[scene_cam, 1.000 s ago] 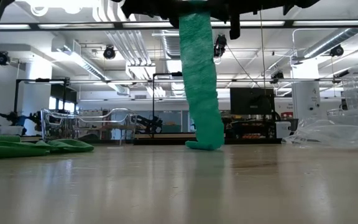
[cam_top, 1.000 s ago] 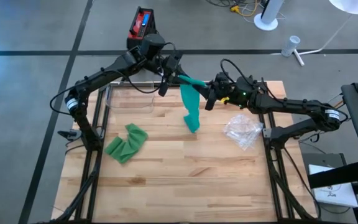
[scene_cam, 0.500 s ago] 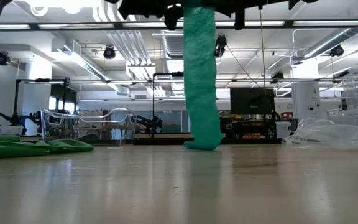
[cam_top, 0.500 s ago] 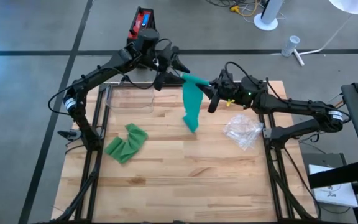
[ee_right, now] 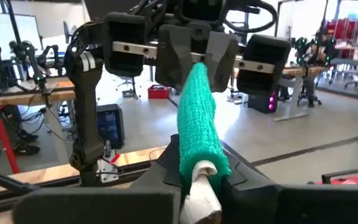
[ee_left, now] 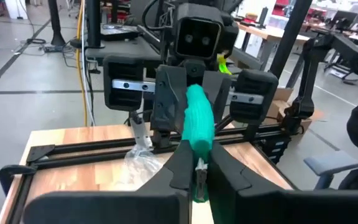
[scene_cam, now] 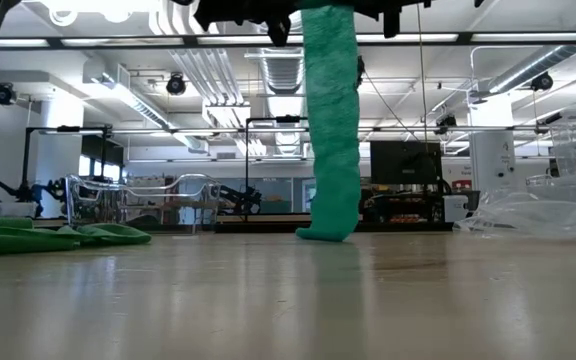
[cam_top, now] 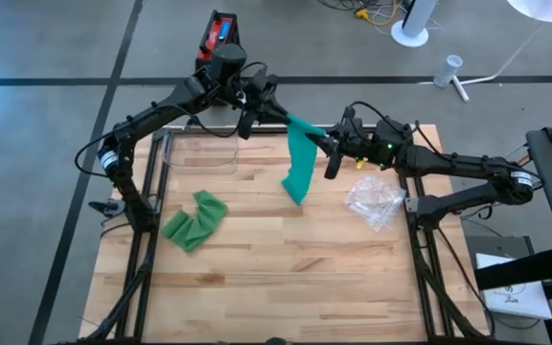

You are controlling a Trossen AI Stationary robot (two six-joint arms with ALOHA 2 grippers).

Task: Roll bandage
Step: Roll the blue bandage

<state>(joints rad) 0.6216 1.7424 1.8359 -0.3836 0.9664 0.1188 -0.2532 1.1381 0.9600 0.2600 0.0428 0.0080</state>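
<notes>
Left end effector point(cam_top: 278, 116): closed on the green bandage point(cam_top: 300, 169).
Right end effector point(cam_top: 326, 146): clamped on its rolled end.
Tail: touches the desk point(cam_top: 286, 278).

A green bandage point(cam_top: 300, 165) hangs as a long strip over the table's far middle (its lower end touching the wood), its upper part wound tight around a pale core point(ee_right: 199, 176).

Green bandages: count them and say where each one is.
2. One green bandage hangs above the table's middle, stretched between the left hand and right hand, its tail touching the wood. A second bandage lies crumpled near the table's left edge. None seems hidden.
</notes>
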